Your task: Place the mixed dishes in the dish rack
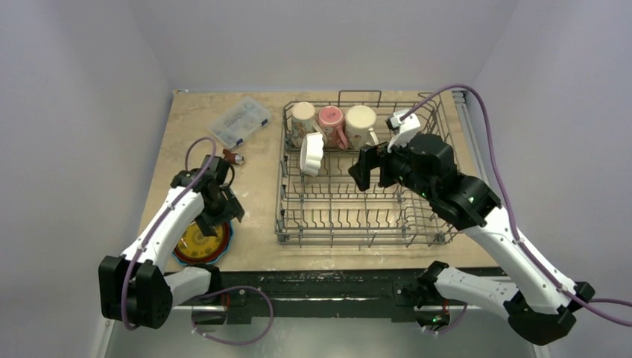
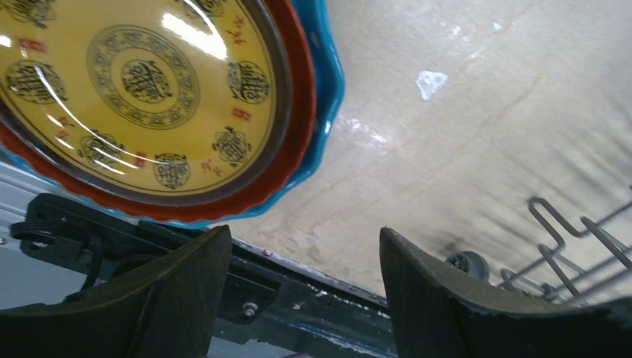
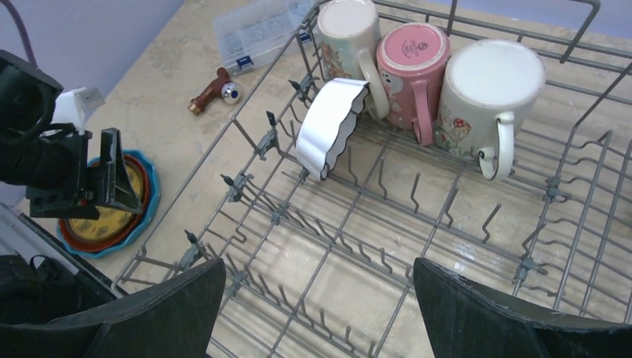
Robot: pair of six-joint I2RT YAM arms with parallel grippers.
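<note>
The dish rack (image 1: 358,240) holds a cream mug (image 1: 302,115), a pink mug (image 1: 331,119) and another cream mug (image 1: 361,121) upside down along its back row. A small white scalloped bowl (image 1: 311,153) stands on edge just in front of them. Left of the rack, near the table's front edge, the yellow-patterned plate (image 2: 141,89) lies on the orange plate (image 2: 291,134), which lies on the blue plate (image 2: 328,82). My left gripper (image 2: 305,246) hangs open just beside this stack's rim, holding nothing. Over the rack's middle, my right gripper (image 3: 319,272) is open and empty.
A clear plastic compartment box (image 1: 240,121) lies at the back left of the table. A small red-brown tool (image 1: 233,158) lies between it and the plates. The table's front edge with its dark rail (image 2: 246,291) runs some way in front of the left fingers. Walls close in on three sides.
</note>
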